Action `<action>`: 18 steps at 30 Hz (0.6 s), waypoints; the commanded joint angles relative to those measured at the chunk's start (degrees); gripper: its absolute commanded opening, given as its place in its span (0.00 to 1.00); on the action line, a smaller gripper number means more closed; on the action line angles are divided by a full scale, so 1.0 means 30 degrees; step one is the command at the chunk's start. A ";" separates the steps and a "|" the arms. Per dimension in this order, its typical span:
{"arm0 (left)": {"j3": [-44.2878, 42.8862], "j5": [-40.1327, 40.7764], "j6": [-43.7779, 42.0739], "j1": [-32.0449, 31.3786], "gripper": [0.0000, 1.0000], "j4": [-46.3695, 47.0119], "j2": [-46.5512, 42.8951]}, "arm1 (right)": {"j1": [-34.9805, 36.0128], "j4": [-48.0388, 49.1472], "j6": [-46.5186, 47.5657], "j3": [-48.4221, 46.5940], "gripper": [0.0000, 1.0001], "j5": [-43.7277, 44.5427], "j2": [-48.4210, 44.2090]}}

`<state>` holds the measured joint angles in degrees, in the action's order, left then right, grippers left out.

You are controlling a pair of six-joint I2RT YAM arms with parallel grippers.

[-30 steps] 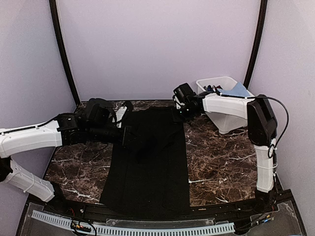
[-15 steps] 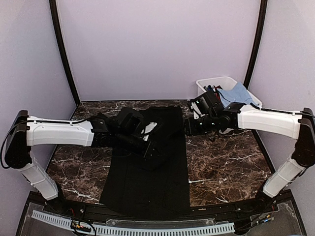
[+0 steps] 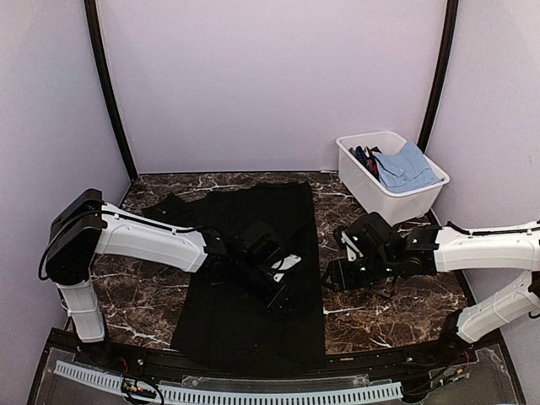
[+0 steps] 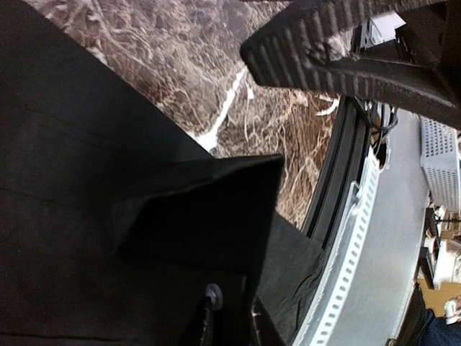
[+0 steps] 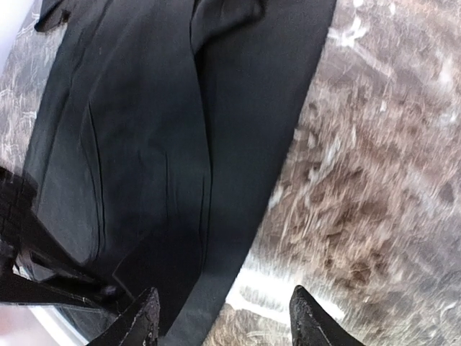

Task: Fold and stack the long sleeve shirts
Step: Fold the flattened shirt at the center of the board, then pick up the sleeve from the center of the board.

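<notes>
Marble table (image 3: 380, 308) bearing black long sleeve shirt (image 3: 245, 329); left gripper (image 3: 283, 297) barely parted, empty, over it; right gripper (image 5: 225, 317) spread, empty, at its edge.

Back wall: plain pale lilac wall panel (image 3: 270, 84), matte, with no window showing.
Side walls: the same lilac, closing in on the left and right.
Frame: two thin black curved poles (image 3: 108, 101) rising from the table's far corners.
Table: dark brown marble-patterned tabletop with white veins (image 3: 380, 316), black rim.
Near edge: white slotted plastic strip (image 3: 253, 393) running along it.
Far right corner: white rectangular plastic tub (image 3: 384, 202).
Light: soft and even, shadows faint.
</notes>
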<state>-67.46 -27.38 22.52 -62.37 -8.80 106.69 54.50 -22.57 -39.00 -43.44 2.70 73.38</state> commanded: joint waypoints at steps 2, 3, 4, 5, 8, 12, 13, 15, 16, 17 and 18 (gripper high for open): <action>-0.0615 0.0005 -0.0286 -0.0436 0.27 -0.0527 -0.0187 | 0.1168 0.1296 -0.1462 0.1032 0.61 -0.0062 -0.0833; -0.0522 0.0053 -0.0162 -0.0443 0.29 -0.0459 -0.0283 | 0.1338 0.1379 -0.1540 0.1146 0.61 0.0007 -0.0872; -0.0443 0.0156 0.0130 -0.0449 0.38 -0.0375 -0.0597 | 0.1531 0.1496 -0.1575 0.1278 0.61 0.0049 -0.0939; -0.0230 0.0261 0.0281 -0.0450 0.44 -0.0201 -0.0766 | 0.1709 0.1620 -0.1649 0.1473 0.62 0.0079 -0.0991; 0.0213 0.1488 0.1160 -0.0458 0.52 0.0062 -0.2019 | 0.2027 0.2044 -0.1856 0.1987 0.61 0.0121 -0.1174; 0.0363 0.5104 0.2626 -0.0231 0.54 -0.0802 -0.3284 | 0.2831 0.2594 -0.2179 0.2522 0.53 0.0355 -0.1105; 0.0336 0.6157 0.3302 0.0058 0.54 -0.0986 -0.3537 | 0.3043 0.2636 -0.2223 0.2592 0.50 0.0425 -0.0968; 0.0192 0.7322 0.4357 0.0785 0.54 -0.1520 -0.3759 | 0.3504 0.2602 -0.2287 0.2629 0.45 0.0699 -0.0661; -0.0020 0.7535 0.4665 0.1105 0.54 -0.1879 -0.3754 | 0.3717 0.2648 -0.2291 0.2642 0.44 0.0776 -0.0532; -0.0148 0.7944 0.5137 0.1696 0.53 -0.2066 -0.3706 | 0.3879 0.2767 -0.2292 0.2692 0.43 0.0818 -0.0358; -0.0472 0.8242 0.5304 0.1970 0.53 -0.2360 -0.3683 | 0.3998 0.2903 -0.2284 0.2764 0.41 0.0868 -0.0208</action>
<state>-66.89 -11.51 32.23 -60.93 -10.92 97.08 64.62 -16.97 -45.21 -36.16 3.60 71.26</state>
